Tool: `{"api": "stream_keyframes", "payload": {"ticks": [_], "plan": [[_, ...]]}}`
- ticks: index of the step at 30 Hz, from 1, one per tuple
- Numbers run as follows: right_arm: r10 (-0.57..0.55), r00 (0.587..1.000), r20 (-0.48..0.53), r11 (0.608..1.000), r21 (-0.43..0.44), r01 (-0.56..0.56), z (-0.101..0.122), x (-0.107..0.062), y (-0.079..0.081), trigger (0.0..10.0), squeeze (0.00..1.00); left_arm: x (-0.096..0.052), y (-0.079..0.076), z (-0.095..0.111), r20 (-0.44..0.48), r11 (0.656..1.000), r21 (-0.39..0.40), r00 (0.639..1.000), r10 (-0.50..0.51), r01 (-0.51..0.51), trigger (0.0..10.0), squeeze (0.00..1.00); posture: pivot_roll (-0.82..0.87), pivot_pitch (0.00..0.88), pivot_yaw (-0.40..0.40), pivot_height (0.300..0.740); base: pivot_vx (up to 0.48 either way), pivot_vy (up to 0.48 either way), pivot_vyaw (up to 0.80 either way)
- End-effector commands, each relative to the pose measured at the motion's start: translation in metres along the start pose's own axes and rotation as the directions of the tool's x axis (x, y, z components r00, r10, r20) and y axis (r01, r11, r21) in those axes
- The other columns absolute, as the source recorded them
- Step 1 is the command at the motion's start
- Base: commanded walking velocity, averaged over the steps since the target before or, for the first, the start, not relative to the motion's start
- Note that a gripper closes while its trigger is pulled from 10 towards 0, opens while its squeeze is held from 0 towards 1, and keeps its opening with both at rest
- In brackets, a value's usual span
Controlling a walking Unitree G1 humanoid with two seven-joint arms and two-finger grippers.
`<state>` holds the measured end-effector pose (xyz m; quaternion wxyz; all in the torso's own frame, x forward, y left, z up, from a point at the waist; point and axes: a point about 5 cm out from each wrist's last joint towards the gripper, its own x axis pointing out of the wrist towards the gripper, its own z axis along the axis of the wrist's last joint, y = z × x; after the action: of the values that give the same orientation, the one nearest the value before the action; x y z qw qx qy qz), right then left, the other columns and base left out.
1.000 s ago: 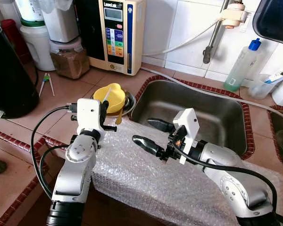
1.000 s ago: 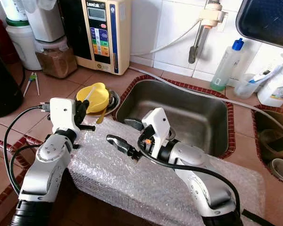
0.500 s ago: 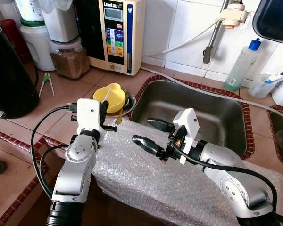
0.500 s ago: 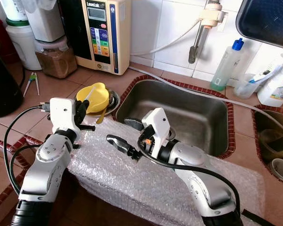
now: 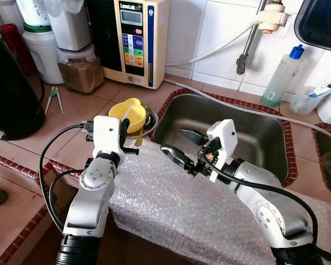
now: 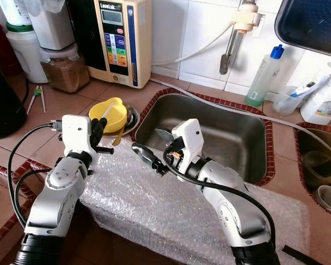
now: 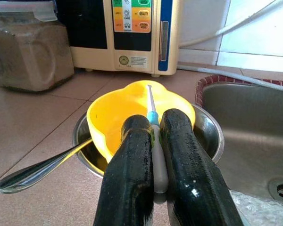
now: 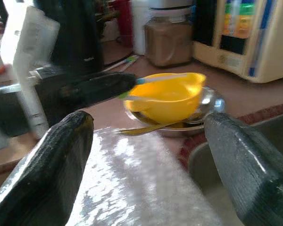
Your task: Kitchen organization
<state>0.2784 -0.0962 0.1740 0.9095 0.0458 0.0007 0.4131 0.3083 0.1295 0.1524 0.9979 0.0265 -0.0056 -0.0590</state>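
My left gripper (image 5: 124, 128) is shut on a pair of thin chopsticks (image 7: 153, 136) with a grey handle, a blue band and a white tip. It holds the chopsticks just in front of a yellow bowl (image 5: 133, 112), the tip reaching over the rim. The yellow bowl sits inside a steel bowl (image 7: 210, 136) on the counter, left of the sink (image 5: 248, 132), and a spoon (image 7: 37, 170) sticks out beneath it. My right gripper (image 5: 180, 144) hangs open and empty over the bubble wrap (image 5: 165, 193) at the sink's near left corner, its fingers pointing toward the bowls.
A cream water filter unit (image 5: 135, 38), a jar of brown powder (image 5: 80, 69) and a black kettle (image 5: 8, 88) stand along the back left. A green-handled tool (image 5: 55, 98) lies on the tiles. A soap bottle (image 5: 284, 74) and the tap pipe (image 5: 248, 44) are behind the sink.
My right gripper has moved up and away from me, toward the sink's corner and the bowls, still open. The left gripper has edged slightly right with the chopsticks.
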Motion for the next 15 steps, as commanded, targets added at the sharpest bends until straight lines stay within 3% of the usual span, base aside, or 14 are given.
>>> {"api": "stream_keyframes", "payload": {"ticks": [1, 7, 11, 15], "plan": [[-0.106, 0.994, 0.038, 0.994, -0.024, 0.107, 0.006, -0.001, -0.014, 10.0, 0.0, 0.002, -0.002, 0.002, 0.008, 1.0, 0.029, 1.0, -0.004, 0.004, 0.0, 0.0, -0.06, 0.014, -0.034, 0.74, 0.0, 0.0, 0.0], [-0.249, 0.965, 0.089, 0.968, -0.016, 0.251, 0.013, -0.001, -0.034, 10.0, 0.0, 0.001, -0.002, 0.008, 0.052, 0.997, 0.071, 0.999, 0.003, -0.007, 0.0, 0.0, -0.06, 0.015, -0.032, 0.74, 0.0, 0.0, 0.0], [-0.31, 0.945, 0.109, 0.951, 0.016, 0.31, 0.015, -0.002, -0.044, 10.0, 0.0, 0.0, 0.004, 0.019, 0.137, 0.99, 0.127, 0.99, 0.041, -0.058, 0.0, 0.0, -0.05, 0.018, -0.033, 0.74, 0.0, 0.0, 0.0], [-0.327, 0.937, 0.122, 0.945, 0.034, 0.326, 0.016, 0.001, -0.049, 10.0, 0.0, -0.003, -0.011, 0.039, 0.276, 0.966, 0.258, 0.959, -0.064, -0.01, 0.0, 0.0, -0.05, 0.021, -0.032, 0.74, 0.0, 0.0, 0.0]]}}
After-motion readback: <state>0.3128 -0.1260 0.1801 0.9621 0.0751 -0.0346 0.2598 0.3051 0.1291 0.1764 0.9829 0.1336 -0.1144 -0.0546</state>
